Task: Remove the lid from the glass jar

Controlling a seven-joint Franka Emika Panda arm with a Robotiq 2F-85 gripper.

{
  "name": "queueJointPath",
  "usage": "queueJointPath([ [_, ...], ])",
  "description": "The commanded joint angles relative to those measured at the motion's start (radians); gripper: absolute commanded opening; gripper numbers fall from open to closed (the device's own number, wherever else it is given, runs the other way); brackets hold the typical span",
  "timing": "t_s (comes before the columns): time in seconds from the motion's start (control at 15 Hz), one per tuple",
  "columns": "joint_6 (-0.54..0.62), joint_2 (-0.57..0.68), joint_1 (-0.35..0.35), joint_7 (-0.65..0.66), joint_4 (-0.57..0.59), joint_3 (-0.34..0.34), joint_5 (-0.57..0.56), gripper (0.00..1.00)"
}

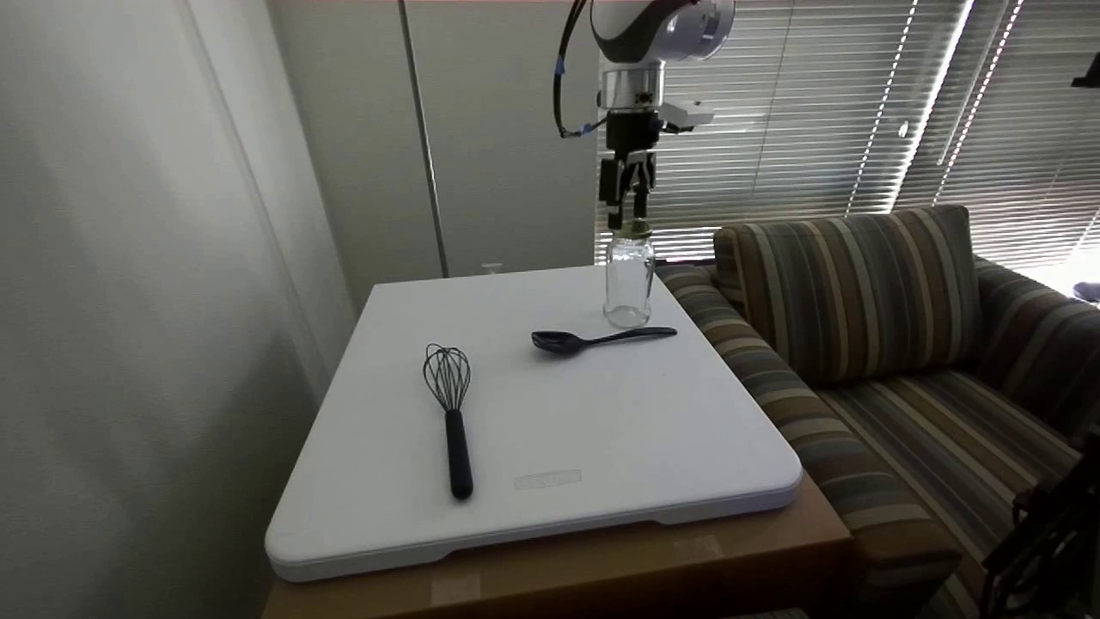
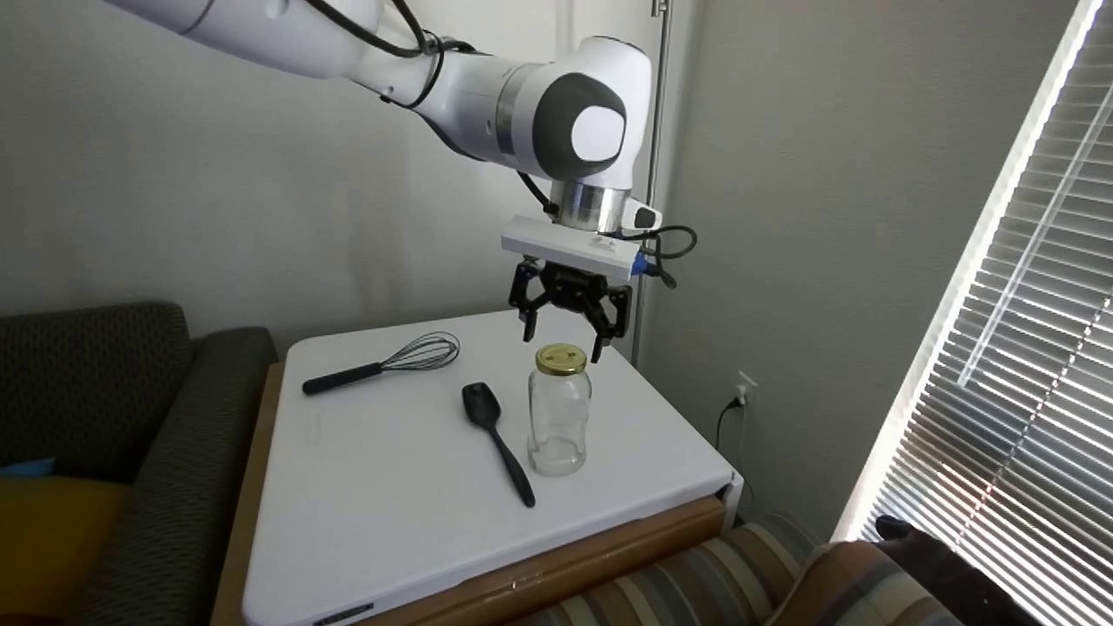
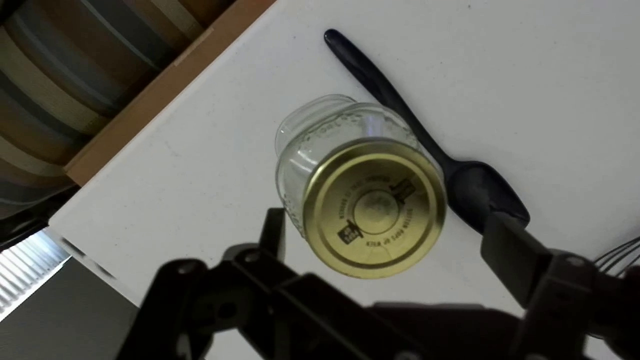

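The clear glass jar stands upright on the white table, and it shows in both exterior views. The gold lid sits on top of the jar. In the wrist view the lid faces the camera, with the jar's glass body partly behind it. My gripper is open and empty, pointing down just above the lid. In the wrist view the fingers are spread wider than the lid, one on each side, with more room on the right. In an exterior view the fingertips appear near the lid's top.
A black spoon lies close beside the jar, and also shows in the wrist view. A black whisk lies farther off on the white table. A striped sofa and walls border the table.
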Motion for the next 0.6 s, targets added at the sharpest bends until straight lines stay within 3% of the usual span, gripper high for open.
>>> queueJointPath([
  [0.0,-0.027,0.033,-0.007,0.018,0.042,-0.004,-0.008,1.0],
  [0.4,-0.026,0.047,-0.006,0.025,0.044,-0.005,-0.009,1.0],
  [0.53,-0.021,0.04,-0.004,0.023,0.035,-0.01,-0.004,0.89],
])
